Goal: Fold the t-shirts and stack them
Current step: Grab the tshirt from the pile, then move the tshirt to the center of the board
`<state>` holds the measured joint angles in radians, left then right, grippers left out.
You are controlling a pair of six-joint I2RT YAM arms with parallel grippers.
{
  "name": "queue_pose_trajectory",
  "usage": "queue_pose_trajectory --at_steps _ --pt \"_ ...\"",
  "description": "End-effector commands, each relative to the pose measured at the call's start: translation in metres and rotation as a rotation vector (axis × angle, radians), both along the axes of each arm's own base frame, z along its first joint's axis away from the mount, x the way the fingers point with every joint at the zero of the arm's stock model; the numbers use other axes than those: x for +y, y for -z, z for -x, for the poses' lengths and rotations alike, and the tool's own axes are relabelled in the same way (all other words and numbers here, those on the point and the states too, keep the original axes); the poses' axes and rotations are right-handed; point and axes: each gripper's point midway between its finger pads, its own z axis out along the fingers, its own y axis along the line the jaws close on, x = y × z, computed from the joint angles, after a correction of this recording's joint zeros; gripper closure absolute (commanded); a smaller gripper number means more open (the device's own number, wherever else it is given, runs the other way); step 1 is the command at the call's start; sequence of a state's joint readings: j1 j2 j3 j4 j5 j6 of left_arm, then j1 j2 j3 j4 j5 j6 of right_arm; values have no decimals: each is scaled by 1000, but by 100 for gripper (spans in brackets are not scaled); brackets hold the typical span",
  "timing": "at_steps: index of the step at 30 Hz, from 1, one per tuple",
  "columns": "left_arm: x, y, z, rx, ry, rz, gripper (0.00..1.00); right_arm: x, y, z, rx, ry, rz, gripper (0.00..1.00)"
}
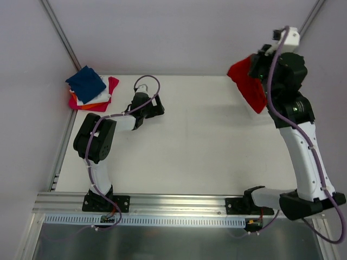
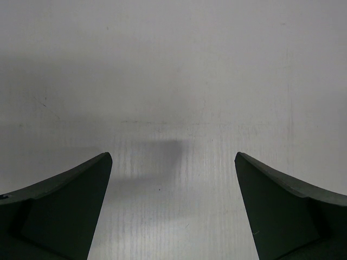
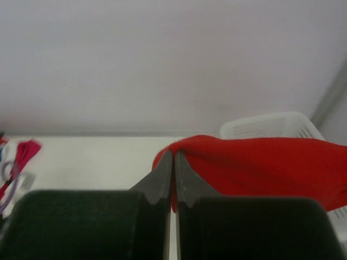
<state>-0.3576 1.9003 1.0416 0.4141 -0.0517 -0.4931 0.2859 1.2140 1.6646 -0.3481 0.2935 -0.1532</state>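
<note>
A large bright red t-shirt (image 1: 247,79) hangs in the air at the far right of the table, bunched into a drooping fold. My right gripper (image 1: 256,60) is raised high and shut on its upper edge. In the right wrist view the fingertips (image 3: 173,155) pinch the red t-shirt (image 3: 260,168) with cloth between them. A stack of small folded t-shirts (image 1: 89,89) lies at the far left corner, navy on top, then white, orange and magenta. My left gripper (image 1: 149,112) hovers low over bare table right of that stack, open and holding nothing (image 2: 172,156).
A white mesh basket (image 3: 271,125) stands behind the red t-shirt in the right wrist view. The white table (image 1: 195,146) ends at metal rails on the left and near sides. Lilac walls close in the far side.
</note>
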Motion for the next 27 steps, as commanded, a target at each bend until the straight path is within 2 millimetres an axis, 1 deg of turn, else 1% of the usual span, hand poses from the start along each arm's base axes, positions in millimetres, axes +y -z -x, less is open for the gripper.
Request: queue_pose_trajectory --at_steps 1,2,3,4,5,6,7,8,9,10,11,12,13,14,15,16,18,19,20,21,22,23,24,25,26,27 --pt "0 -12 -6 -33 -2 44 1 130 -81 56 -201 -482 173 100" --pt "0 -12 -5 -33 -1 45 1 148 -83 66 -238 -527 332 100" --pt "0 -11 -5 -32 -2 43 1 171 -74 68 -221 -565 409 100" --pt "0 -12 -6 -33 -3 46 1 189 -85 88 -259 -604 430 100" --pt "0 -12 -6 -33 -2 45 1 193 -86 92 -269 -610 449 100" --pt "0 -12 -6 -33 -3 46 1 189 -95 96 -291 -602 420 100" --pt "0 -11 -6 -33 -3 46 1 173 -103 94 -301 -551 391 100" --pt "0 -11 -6 -33 -2 47 1 164 -95 86 -285 -516 379 100" --pt "0 -11 -6 -31 0 47 1 136 -118 95 -347 -453 263 100" --pt "0 -11 -5 -29 0 46 1 99 -119 82 -344 -330 223 100" --pt "0 -11 -6 -31 0 47 1 81 -101 70 -311 -267 193 100" --pt "0 -12 -6 -32 1 48 1 60 -106 68 -329 -202 76 100" --pt "-1 -12 -6 -33 1 49 1 21 -104 61 -329 -81 45 100" --pt "0 -12 -6 -34 2 47 1 -4 -108 70 -347 -1 -2 100" --pt "0 -12 -6 -32 2 47 1 -16 -102 68 -337 42 -28 100" --pt "0 -12 -6 -32 1 48 1 -29 -104 70 -348 81 -66 100" --pt "0 -11 -6 -32 -1 48 1 -31 -111 75 -364 79 -83 100" --pt "0 -12 -6 -34 0 47 1 -20 -115 74 -366 20 -94 100" --pt "0 -11 -6 -31 -1 48 1 -8 -111 64 -342 -22 -96 100" --pt "0 -11 -5 -31 -1 48 1 6 -107 58 -318 -76 -87 100" --pt "1 -10 -5 -29 -2 46 1 35 -117 64 -327 -183 -87 100" --pt "1 -12 -6 -34 -3 48 1 63 -102 48 -274 -234 26 100" --pt "1 -11 -6 -31 -4 48 1 86 -97 46 -263 -281 107 100" --pt "0 -12 -6 -33 -1 50 1 127 -108 66 -292 -385 164 100" --pt "0 -13 -6 -35 -2 48 1 147 -105 68 -304 -430 318 100" --pt "1 -12 -6 -32 -4 49 1 193 -80 71 -254 -522 418 100"
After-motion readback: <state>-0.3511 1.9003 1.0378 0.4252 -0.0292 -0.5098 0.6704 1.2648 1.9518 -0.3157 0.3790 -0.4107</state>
